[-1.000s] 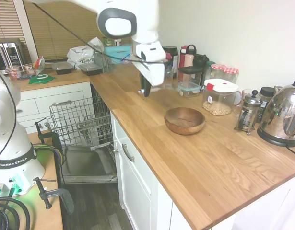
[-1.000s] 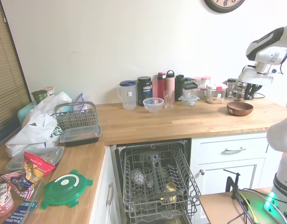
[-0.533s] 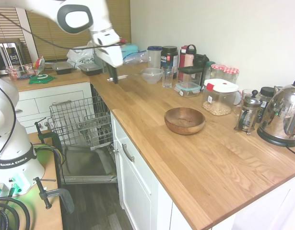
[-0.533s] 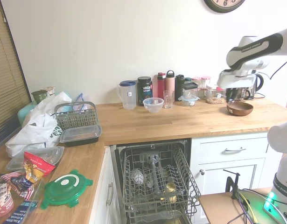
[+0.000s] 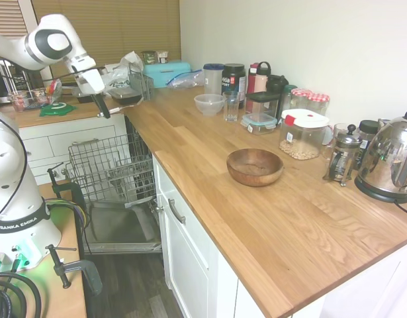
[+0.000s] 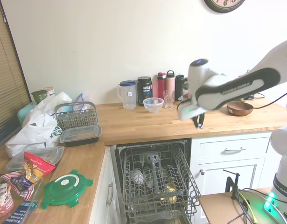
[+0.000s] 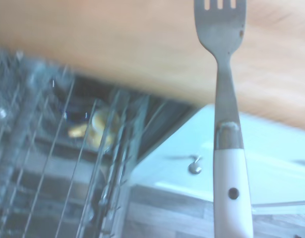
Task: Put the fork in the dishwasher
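Fork (image 7: 226, 99) in transit, approx over dishwasher (image 6: 157, 182) rack.
Gripper (image 5: 105, 112) looks clamped on fork; lowering + release into rack left.

White rounded arm segments, dark grey joint caps, black tool (image 5: 104, 109)

My arm reaches out over the counter's front edge, gripper (image 6: 198, 122) pointing down, fingers clamped on the fork (image 7: 225, 89).
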Robot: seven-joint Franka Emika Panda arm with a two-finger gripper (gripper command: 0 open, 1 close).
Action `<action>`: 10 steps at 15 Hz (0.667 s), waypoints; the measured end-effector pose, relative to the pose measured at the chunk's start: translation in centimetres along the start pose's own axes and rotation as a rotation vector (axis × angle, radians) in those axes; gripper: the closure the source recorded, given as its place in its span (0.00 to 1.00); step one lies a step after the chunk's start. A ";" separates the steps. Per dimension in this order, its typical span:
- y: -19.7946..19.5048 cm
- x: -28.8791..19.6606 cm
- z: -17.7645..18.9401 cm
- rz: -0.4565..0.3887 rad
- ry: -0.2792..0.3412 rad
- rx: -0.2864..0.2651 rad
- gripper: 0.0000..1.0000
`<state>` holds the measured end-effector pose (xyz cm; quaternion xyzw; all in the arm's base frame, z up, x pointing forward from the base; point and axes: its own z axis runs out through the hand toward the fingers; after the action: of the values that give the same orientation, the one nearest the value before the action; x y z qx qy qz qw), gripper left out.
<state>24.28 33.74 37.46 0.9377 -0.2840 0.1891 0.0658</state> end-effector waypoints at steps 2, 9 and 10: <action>-2.1 -4.0 2.7 -0.039 0.030 -0.043 1.00; -3.0 -9.3 7.3 -0.100 0.000 -0.193 1.00; -2.6 -9.8 8.5 -0.115 -0.013 -0.224 1.00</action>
<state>20.89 38.90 25.78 0.9405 -0.2494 0.1458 0.1791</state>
